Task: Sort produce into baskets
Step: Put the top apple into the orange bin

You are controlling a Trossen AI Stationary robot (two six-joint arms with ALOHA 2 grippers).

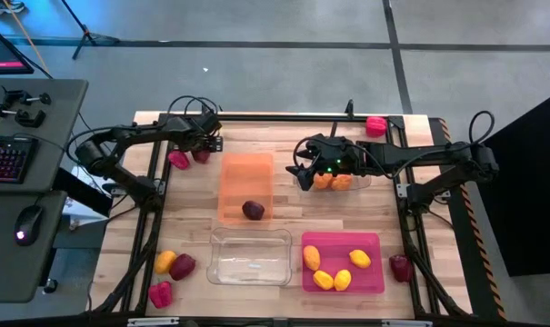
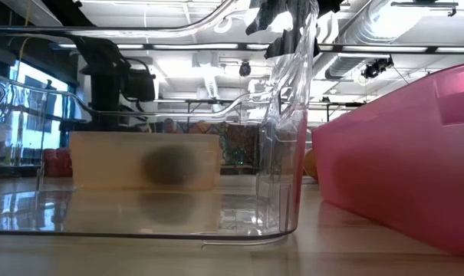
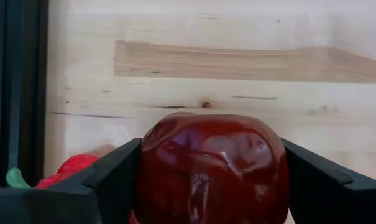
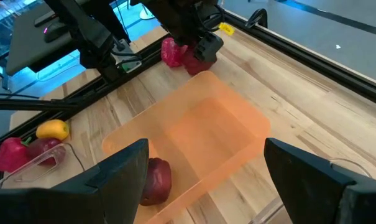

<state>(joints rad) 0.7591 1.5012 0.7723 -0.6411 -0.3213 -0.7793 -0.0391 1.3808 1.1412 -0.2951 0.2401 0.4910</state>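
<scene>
- High view: the left gripper (image 1: 202, 151) is down at a dark maroon round toy fruit (image 1: 202, 154) on the wooden table (image 1: 193, 213), just beside a red-pink toy pepper (image 1: 178, 160) and the translucent orange plastic basket (image 1: 246, 173), which holds another maroon fruit (image 1: 253, 211). The right gripper (image 1: 304, 174) hovers over a clear basket (image 1: 364, 180) holding orange round fruits (image 1: 333, 181). The magenta-pink basket (image 1: 342, 277) holds yellow lemons (image 1: 359, 259).
- Low view: the second clear plastic basket (image 2: 139, 222) fills the foreground, the pink one beside it.
- Left wrist view: the dark fingers (image 3: 107, 180) are partly closed on both sides of the glossy maroon fruit, touching it.
- Right wrist view: the fingers (image 4: 122, 168) stand apart, holding nothing, above the orange basket.
</scene>
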